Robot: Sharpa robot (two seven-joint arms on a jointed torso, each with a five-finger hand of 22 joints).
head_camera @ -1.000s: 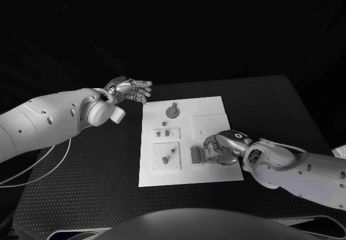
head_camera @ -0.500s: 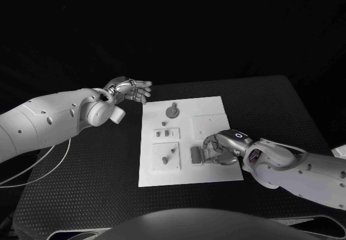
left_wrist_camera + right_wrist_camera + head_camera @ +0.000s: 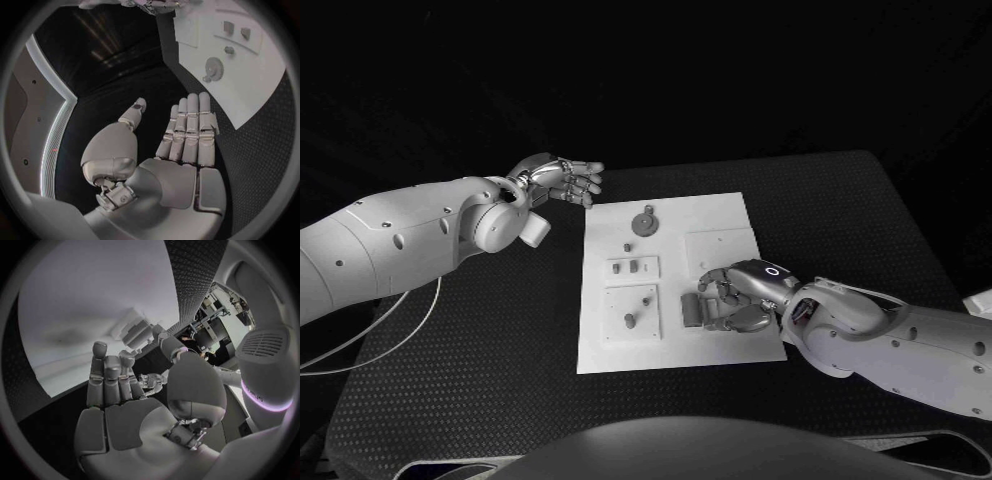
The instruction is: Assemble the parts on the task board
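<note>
I see the black table [image 3: 473,360] taking up the lower and middle frame of the head view, its top finely dotted. A thin white cable [image 3: 358,340] loops across its lower left corner and off the left edge. At the right edge, beside the table, sits a small white object [image 3: 978,300]; I can't make out what it is.
</note>
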